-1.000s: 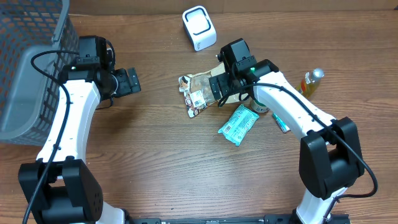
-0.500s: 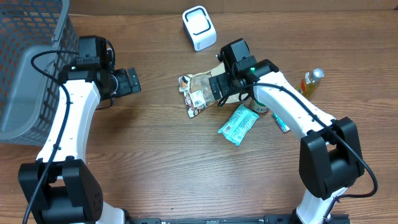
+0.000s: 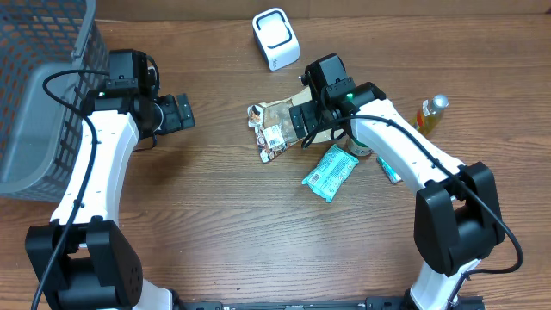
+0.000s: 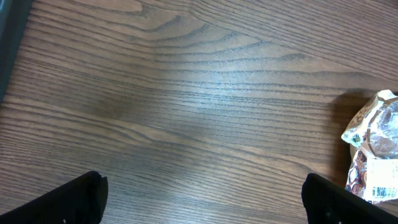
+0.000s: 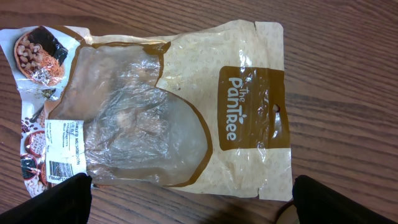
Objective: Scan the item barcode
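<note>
A brown and cream snack pouch (image 3: 274, 120) lies flat on the table, with a white barcode label (image 5: 62, 149) near one end. The white scanner (image 3: 275, 39) stands at the back of the table beyond it. My right gripper (image 3: 303, 125) hovers over the pouch's right end, open. In the right wrist view the pouch (image 5: 174, 106) fills the frame, and my right gripper (image 5: 193, 200) has nothing between its black fingertips (image 5: 59, 200). My left gripper (image 3: 181, 112) is open over bare wood, left of the pouch. The left wrist view shows the gripper (image 4: 202, 202) and the pouch's edge (image 4: 373, 149).
A grey mesh basket (image 3: 34, 103) stands at the far left. A teal packet (image 3: 331, 171) lies right of centre, with a thin blue item (image 3: 389, 170) beside it under the right arm. A yellow bottle (image 3: 432, 113) stands at the right.
</note>
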